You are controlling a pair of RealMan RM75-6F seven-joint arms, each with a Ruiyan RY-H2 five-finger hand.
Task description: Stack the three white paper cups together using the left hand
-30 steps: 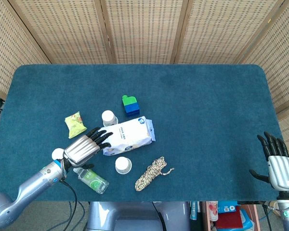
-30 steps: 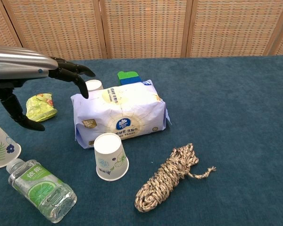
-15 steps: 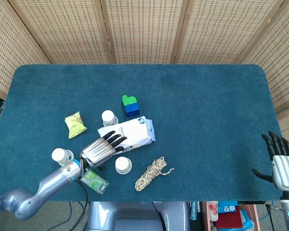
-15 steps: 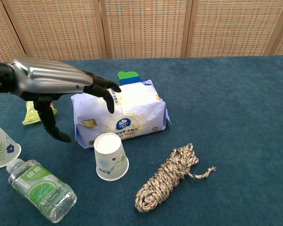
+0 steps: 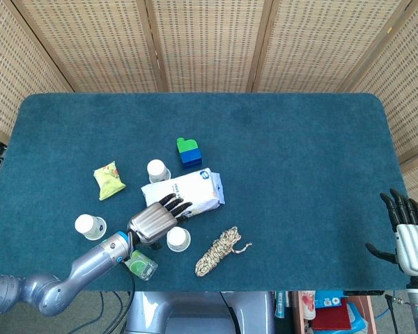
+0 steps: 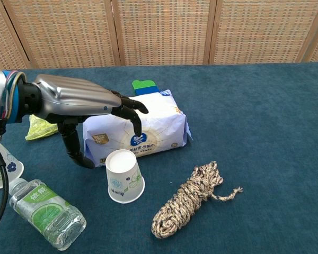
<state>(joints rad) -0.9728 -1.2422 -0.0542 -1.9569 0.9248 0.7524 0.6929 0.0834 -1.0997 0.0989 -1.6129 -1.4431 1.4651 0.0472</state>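
Three white paper cups stand upside down on the blue table. One cup (image 5: pixel 157 170) is behind the tissue pack and hidden by my hand in the chest view. Another cup (image 5: pixel 90 226) (image 6: pixel 0 166) is at the left. The nearest cup (image 5: pixel 177 239) (image 6: pixel 124 175) sits in front of the pack. My left hand (image 5: pixel 157 219) (image 6: pixel 79 100) hovers just left of and above the nearest cup, fingers spread over the pack's front edge, holding nothing. My right hand (image 5: pixel 407 236) hangs open off the table's right edge.
A white tissue pack (image 5: pixel 184 195) (image 6: pixel 153 127) lies mid-table. A water bottle (image 5: pixel 141 264) (image 6: pixel 45 214) lies under my left forearm. A rope coil (image 5: pixel 221 252) (image 6: pixel 193 198) is right of the nearest cup. A green-blue block (image 5: pixel 188 152) and a green snack bag (image 5: pixel 109 179) lie behind.
My left hand has moved right and nearer, from beside the left cup to above the nearest cup. The right hand has barely moved. The cups have not moved.
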